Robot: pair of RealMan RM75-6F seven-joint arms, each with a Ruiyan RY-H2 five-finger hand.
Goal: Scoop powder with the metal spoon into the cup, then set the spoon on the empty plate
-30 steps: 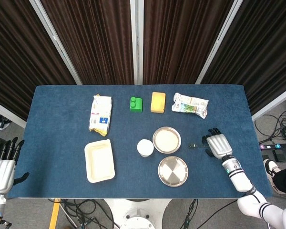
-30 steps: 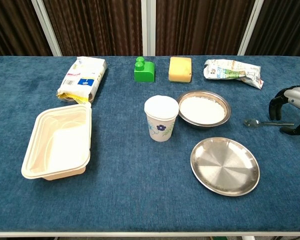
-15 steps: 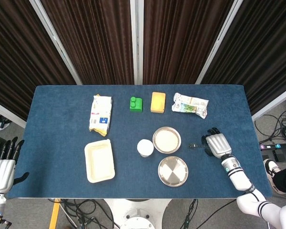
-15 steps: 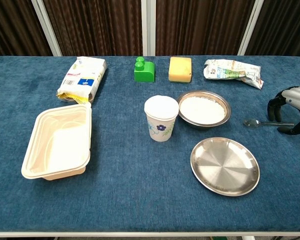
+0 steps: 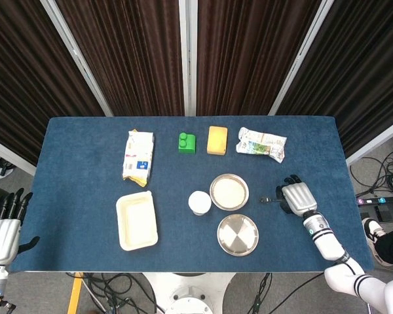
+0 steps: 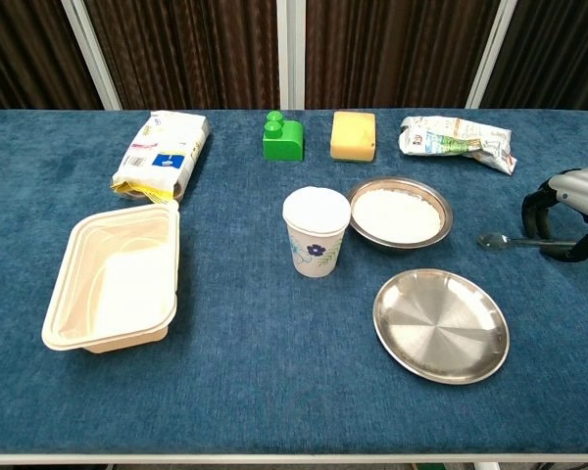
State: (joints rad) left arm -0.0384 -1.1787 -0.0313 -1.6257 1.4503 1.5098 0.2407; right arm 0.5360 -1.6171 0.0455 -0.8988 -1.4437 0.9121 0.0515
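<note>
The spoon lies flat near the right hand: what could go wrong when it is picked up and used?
The metal spoon is thin and flat on the cloth, so the right hand may slip off it. The powder bowl almost touches the paper cup, so a swing could tip the cup.

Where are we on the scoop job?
Nothing is finished. The metal spoon lies on the table, with the right robot hand curled over its handle; whether the grasp is closed is unclear. The left robot hand waits off the table's edge. Powder sits in the bowl, the cup looks unfilled, and the empty plate is bare. Scooping, pouring and placing remain.
</note>
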